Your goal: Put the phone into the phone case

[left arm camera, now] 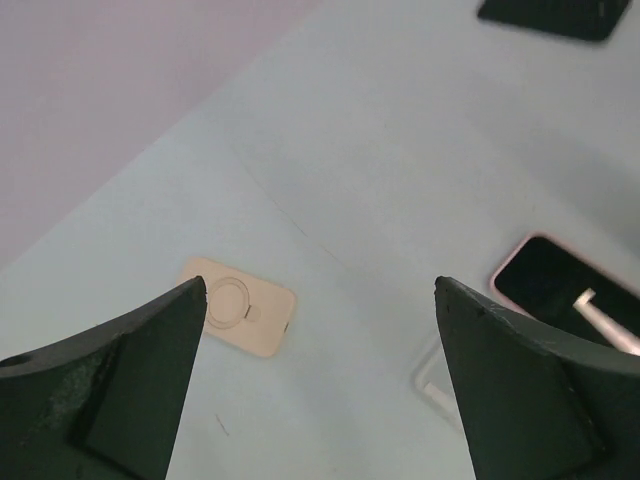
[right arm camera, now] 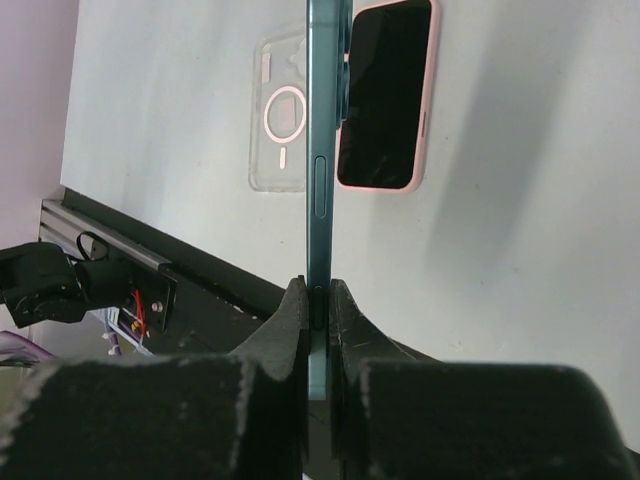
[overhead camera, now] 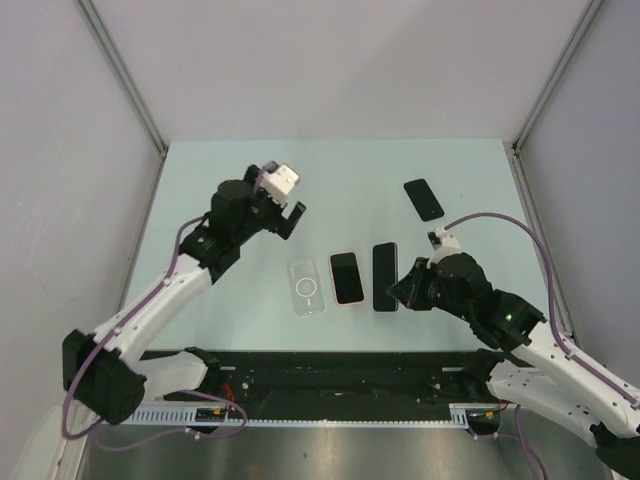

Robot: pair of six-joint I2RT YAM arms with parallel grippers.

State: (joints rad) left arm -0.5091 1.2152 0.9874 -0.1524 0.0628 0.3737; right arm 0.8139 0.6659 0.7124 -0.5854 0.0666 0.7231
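Observation:
My right gripper (overhead camera: pixel 401 292) (right arm camera: pixel 318 290) is shut on the near end of a teal phone (overhead camera: pixel 385 270), which shows edge-on in the right wrist view (right arm camera: pixel 320 150). The phone is held just right of a pink-cased phone (overhead camera: pixel 346 277) (right arm camera: pixel 388 95). The clear phone case (overhead camera: pixel 307 287) (right arm camera: pixel 283 125) lies flat and empty left of the pink one. My left gripper (overhead camera: pixel 291 216) (left arm camera: pixel 320 290) is open and empty, above the table behind the case. A corner of the case (left arm camera: pixel 435 375) shows in its view.
A black phone (overhead camera: pixel 423 199) (left arm camera: pixel 545 15) lies at the back right. A beige pad with a ring mark (left arm camera: pixel 238 306) lies under the left gripper. The black rail (overhead camera: pixel 330 375) runs along the near table edge. Grey walls stand on both sides.

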